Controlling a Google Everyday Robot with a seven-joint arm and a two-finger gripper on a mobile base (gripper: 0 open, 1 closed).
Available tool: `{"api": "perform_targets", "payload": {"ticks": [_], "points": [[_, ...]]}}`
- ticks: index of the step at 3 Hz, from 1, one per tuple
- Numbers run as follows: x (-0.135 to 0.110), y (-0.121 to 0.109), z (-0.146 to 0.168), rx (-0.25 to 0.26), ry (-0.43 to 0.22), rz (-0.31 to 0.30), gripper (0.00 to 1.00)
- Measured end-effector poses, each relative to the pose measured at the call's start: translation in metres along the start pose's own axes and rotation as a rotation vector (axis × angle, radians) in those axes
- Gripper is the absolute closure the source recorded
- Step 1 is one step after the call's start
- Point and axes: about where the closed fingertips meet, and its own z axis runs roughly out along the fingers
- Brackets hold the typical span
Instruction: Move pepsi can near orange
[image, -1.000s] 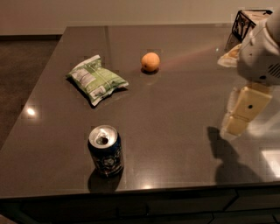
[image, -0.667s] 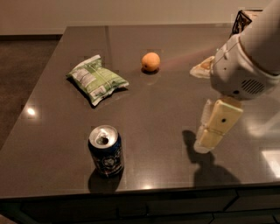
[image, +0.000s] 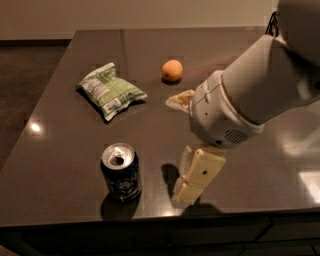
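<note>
Right at the near edge of the tabletop (image: 60, 150) stands the can (image: 120, 172), upright, dark blue, its silver top open to the camera. And here comes the tool (image: 192, 176)! A second ago it hung well off to the right of the tabletop; now it has swung left and dropped a little, hanging well above the surface, near the can's right side but not touching it, with a strip of bare tabletop between the two. How far open the tool is I cannot tell from this angle. Nothing is in its grasp, since the can sits untouched where it was.

Behind the tool, the big pale arm (image: 250, 95) fills the right half of the view, reaching in from the upper right.

Further back on the left lies the green-and-white snack bag (image: 111, 91), flat and out of the way. Beyond it, toward the far middle, sits the orange (image: 172, 70), well apart from the can.

So this looks like the approach, with the grasp not yet made. The whole carry toward the orange is left to do, and the bag lies left of the straight line between them.
</note>
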Motion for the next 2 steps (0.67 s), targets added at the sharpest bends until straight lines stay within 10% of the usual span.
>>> {"api": "perform_targets", "payload": {"ticks": [2], "points": [[-0.038,0.019,0.044,-0.045,-0.048,-0.08,0.0]]}}
